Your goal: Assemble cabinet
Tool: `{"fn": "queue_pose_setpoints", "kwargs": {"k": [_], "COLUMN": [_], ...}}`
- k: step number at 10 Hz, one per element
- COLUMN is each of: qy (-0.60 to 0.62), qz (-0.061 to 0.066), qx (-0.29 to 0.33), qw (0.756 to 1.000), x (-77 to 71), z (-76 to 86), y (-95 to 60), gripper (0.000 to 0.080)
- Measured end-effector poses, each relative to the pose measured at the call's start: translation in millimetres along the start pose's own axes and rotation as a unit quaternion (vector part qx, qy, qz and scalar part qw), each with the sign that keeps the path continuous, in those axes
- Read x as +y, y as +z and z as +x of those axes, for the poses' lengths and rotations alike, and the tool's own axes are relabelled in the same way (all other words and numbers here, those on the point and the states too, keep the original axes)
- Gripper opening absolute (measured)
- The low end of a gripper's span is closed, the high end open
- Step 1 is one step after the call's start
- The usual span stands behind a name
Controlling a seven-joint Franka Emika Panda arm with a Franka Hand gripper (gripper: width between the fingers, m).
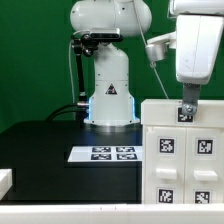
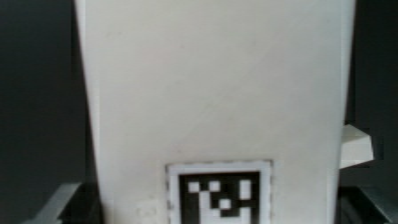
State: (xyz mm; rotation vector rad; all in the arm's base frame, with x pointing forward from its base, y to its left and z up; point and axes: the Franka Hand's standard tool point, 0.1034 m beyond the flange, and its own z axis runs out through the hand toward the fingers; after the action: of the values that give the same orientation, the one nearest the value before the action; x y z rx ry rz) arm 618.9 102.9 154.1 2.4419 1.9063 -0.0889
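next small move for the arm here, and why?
Probably a short, straight descent to grasp the part. In the exterior view the gripper hangs just over the top edge of the cabinet, and the wrist view is filled by a white tagged panel between the fingers. That panel isn't gripped yet, so go slow.

One cabinet (image 1: 185,150), one marker board (image 1: 105,154), one arm (image 1: 195,45).

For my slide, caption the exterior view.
Franka end effector poised atop the tagged white cabinet; marker board lies nearby.
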Motion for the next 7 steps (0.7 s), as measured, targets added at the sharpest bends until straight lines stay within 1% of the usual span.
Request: {"fn": "queue_pose_setpoints", "kwargs": {"k": [2,3,5,7], "qy": [0.088,0.144,0.261,0.38], "qz": [0.001,0.0,0.0,0.005], "qx": [0.001,0.002,0.003,0.008], "qw": [0.996,0.99,0.965,0.925], "x": [0.4,4.6,5.7,6.1], "z": [0.2,-0.8,-1.6,-2.5], "y": [0.7,0.8,0.2,0.1], "gripper": [0.0551,0.0551,0.0551,0.0553]}}
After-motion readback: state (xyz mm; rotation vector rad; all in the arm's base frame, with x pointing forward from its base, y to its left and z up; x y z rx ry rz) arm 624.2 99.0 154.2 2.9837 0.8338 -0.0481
